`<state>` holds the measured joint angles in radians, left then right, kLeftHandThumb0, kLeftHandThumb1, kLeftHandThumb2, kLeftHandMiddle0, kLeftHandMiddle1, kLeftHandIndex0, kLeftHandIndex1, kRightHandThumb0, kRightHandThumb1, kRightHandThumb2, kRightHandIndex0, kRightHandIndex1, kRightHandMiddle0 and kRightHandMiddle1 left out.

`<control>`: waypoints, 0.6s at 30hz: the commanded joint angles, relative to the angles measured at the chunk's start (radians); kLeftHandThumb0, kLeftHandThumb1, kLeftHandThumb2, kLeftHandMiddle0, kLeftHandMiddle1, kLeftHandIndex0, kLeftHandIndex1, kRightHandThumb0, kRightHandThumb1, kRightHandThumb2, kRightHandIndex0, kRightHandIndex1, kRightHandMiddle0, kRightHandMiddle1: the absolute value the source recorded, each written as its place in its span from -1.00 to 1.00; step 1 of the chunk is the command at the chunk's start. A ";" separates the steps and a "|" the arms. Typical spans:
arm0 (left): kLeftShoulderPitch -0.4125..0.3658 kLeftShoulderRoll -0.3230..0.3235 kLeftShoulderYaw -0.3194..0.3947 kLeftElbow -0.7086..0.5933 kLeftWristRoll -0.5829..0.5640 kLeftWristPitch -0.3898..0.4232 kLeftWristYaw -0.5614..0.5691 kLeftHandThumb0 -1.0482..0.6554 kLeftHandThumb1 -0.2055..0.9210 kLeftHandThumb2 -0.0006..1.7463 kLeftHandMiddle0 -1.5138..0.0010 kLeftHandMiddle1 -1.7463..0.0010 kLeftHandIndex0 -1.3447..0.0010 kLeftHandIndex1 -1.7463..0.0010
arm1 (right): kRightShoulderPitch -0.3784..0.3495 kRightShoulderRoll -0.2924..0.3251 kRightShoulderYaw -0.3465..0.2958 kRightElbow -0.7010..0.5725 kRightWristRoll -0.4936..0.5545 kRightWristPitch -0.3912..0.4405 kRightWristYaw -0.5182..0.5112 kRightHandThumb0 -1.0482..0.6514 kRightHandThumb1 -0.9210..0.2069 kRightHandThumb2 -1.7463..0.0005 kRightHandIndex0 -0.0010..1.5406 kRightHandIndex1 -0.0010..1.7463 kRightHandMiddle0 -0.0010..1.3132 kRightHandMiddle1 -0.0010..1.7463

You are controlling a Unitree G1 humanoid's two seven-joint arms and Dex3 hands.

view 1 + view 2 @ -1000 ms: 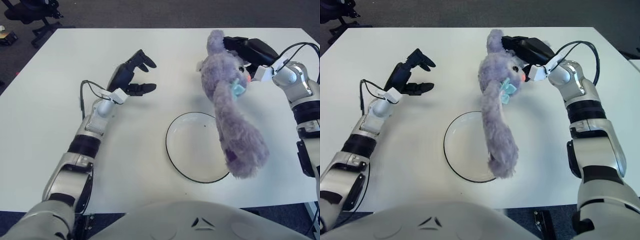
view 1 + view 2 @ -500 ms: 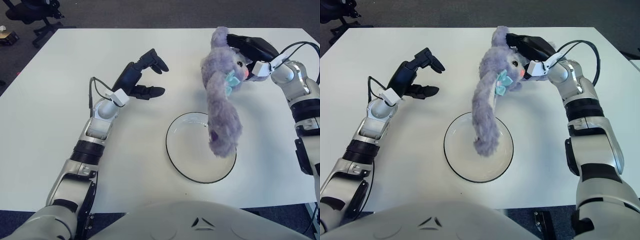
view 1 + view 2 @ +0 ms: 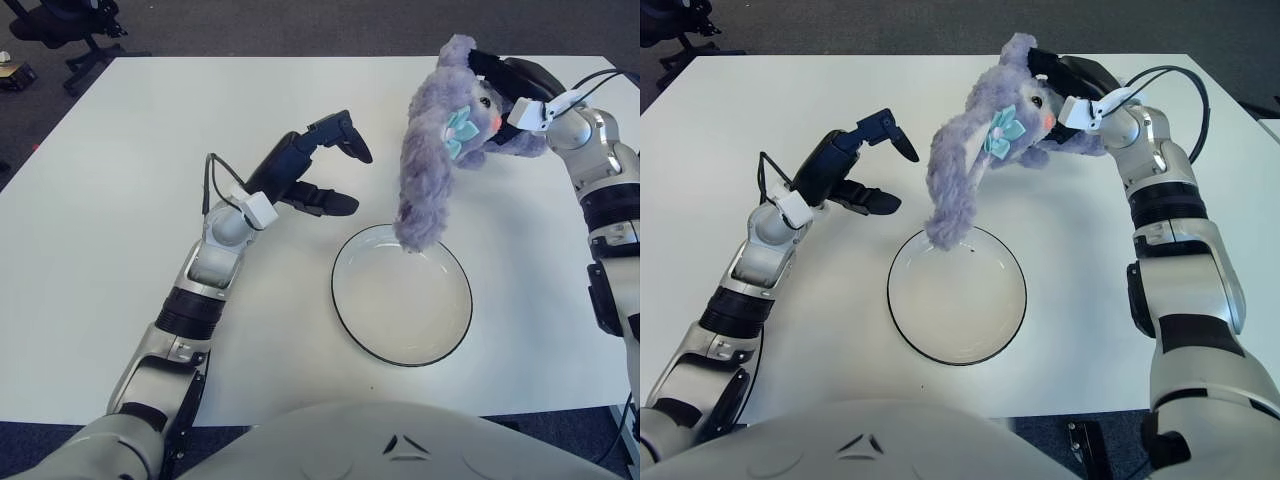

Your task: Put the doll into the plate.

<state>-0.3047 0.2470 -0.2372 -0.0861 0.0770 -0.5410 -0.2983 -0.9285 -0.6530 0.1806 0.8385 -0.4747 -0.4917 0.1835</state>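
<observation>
The doll [image 3: 440, 150] is in the air, not yet in the plate [image 3: 345, 310]; the carry looks well under way, and what is left, by my judgement, is to bring the body over the middle of the dish, lower it and let go. The right hand [image 3: 515, 85] has its dark fingers closed round the doll's head at the far right of the white table [image 3: 120, 160]; the head sits high and the long ear hangs down and to the left, its lower tip over the far rim of the plate, though whether it touches the rim I cannot tell. The doll is a lilac plush animal, shaggy and limp, with a long ear hanging down, a teal bow and a small orange-pink patch on the face. The left hand [image 3: 310, 170] hovers left of the plate's far edge, fingers part open, holding nothing.
</observation>
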 commanded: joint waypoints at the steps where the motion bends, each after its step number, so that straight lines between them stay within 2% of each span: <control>1: 0.009 0.006 -0.009 -0.024 -0.019 0.003 -0.033 0.22 1.00 -0.73 0.43 -0.69 0.25 -0.46 | -0.050 -0.002 -0.023 0.007 0.015 0.065 -0.015 0.23 0.08 -0.51 -0.19 0.94 -0.38 1.00; 6: 0.013 0.009 -0.008 -0.032 -0.007 0.002 -0.049 0.22 1.00 -0.73 0.43 -0.70 0.24 -0.44 | -0.050 -0.004 -0.020 -0.007 0.016 0.090 -0.012 0.23 0.08 -0.50 -0.19 0.93 -0.38 1.00; 11: 0.030 0.009 -0.020 -0.039 0.103 -0.032 -0.021 0.23 1.00 -0.74 0.42 -0.69 0.23 -0.44 | -0.051 -0.005 -0.020 -0.020 0.018 0.103 -0.008 0.23 0.08 -0.50 -0.19 0.93 -0.39 1.00; 18: 0.029 0.004 -0.051 0.014 0.187 -0.094 -0.013 0.23 1.00 -0.74 0.42 -0.67 0.24 -0.47 | -0.049 -0.006 -0.022 -0.038 0.019 0.122 -0.007 0.24 0.09 -0.51 -0.18 0.92 -0.38 1.00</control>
<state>-0.2761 0.2458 -0.2648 -0.1038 0.2260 -0.5997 -0.3165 -0.9519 -0.6520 0.1746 0.8239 -0.4743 -0.3793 0.1833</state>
